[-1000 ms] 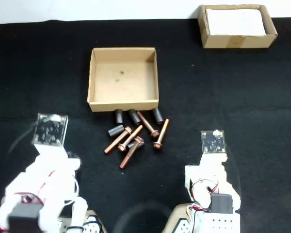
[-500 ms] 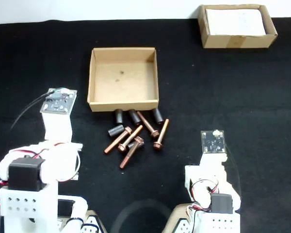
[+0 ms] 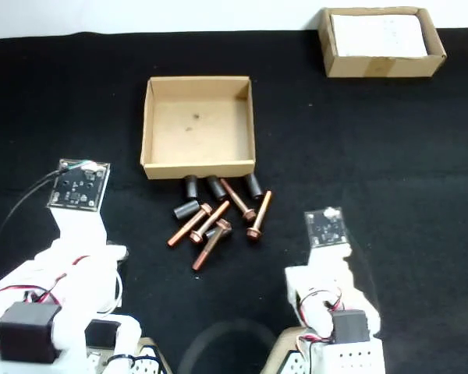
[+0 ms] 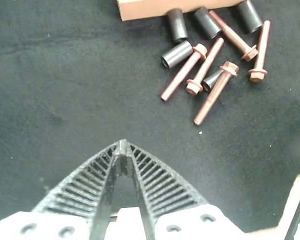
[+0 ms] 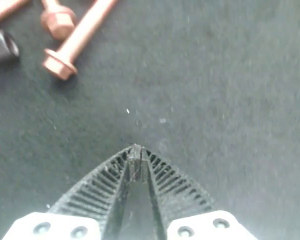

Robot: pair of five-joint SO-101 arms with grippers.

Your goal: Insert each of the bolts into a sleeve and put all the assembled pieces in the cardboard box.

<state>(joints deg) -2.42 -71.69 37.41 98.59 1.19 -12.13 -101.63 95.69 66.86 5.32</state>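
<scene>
Seen from above, the bolts (image 3: 260, 213) and sleeves (image 3: 216, 187) lie loose on the table (image 3: 374, 156), just beside the cardboard box (image 3: 199, 167). In the left wrist view the left gripper (image 4: 122, 148) has its fingers pressed together, apart from the bolts; in the right wrist view the right gripper (image 5: 135, 151) too.

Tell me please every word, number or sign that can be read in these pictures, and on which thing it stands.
No text can be read.
On the white sheet in the far box: faint marks, too blurred to read.
On the left arm's circuit board and the right arm's circuit board: tiny marks, too small to read.
On the cardboard box, bolts and sleeves: no marking visible.
</scene>
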